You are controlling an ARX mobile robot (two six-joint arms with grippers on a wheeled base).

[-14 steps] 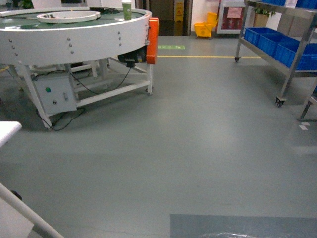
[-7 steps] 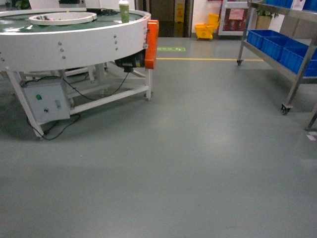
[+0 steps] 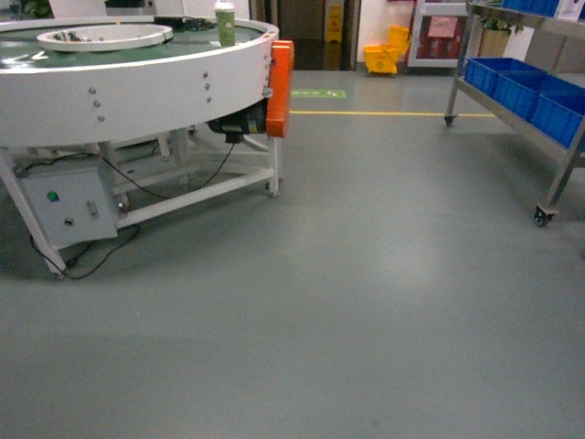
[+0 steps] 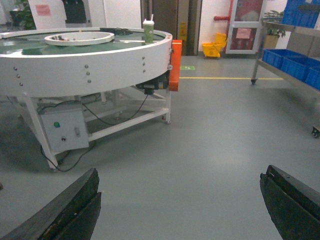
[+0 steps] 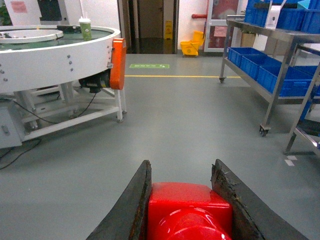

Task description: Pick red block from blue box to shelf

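**Between the right pincer's fingers: red block, clamped**

Right wrist view: right pincer (image 5: 186, 200) is closed on the red block (image 5: 190, 212), one dark finger (image 5: 131, 207) on each side, both touching it. Block fills the gap at 6 o'clock of that view; glossy top face and rounded stud visible, bottom edge cut off by the frame.

Left wrist view: left pincer (image 4: 180, 205) is wide apart, nothing between the fingers (image 4: 67, 210), only grey floor (image 4: 200, 150) under it.

Shelf (image 5: 280, 55): steel rack on casters at 2 o'clock in the right wrist view, well apart from the block, dark blue crates (image 5: 252, 60) on its tiers. Head view shows the same shelf (image 3: 567, 155) at 2–3 o'clock, partly cut off by the frame edge.

Round white conveyor desk (image 3: 119, 87) at 10 o'clock in the head view, orange guard (image 3: 281, 75) on its right end, green cup (image 3: 224, 22) on top, grey control box (image 3: 66, 206) below with cables. Yellow mop bucket (image 3: 384, 55) at 12–1 o'clock by the far doorway.

Neither pincer shows in the head view.
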